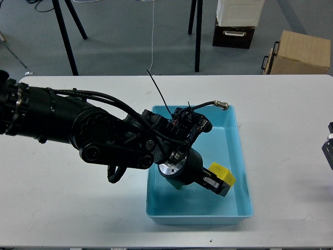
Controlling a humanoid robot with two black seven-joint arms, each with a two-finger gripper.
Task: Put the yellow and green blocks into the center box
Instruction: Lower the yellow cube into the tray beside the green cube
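Note:
My left arm reaches from the left into the light blue box (240, 156) at the table's middle. My left gripper (218, 183) is low inside the box and shut on the yellow block (222, 174), which sits tilted between the fingers near the box's right wall. A sliver of the green block (178, 186) shows on the box floor under my left wrist; most of it is hidden. My right gripper (329, 148) shows only as a dark part at the right edge, and I cannot tell how its fingers stand.
The white table (281, 114) carries the box. Behind the table stand black tripod legs (66, 36), a wooden cabinet (299, 52) and a dark case with a white top (237, 23) on the floor.

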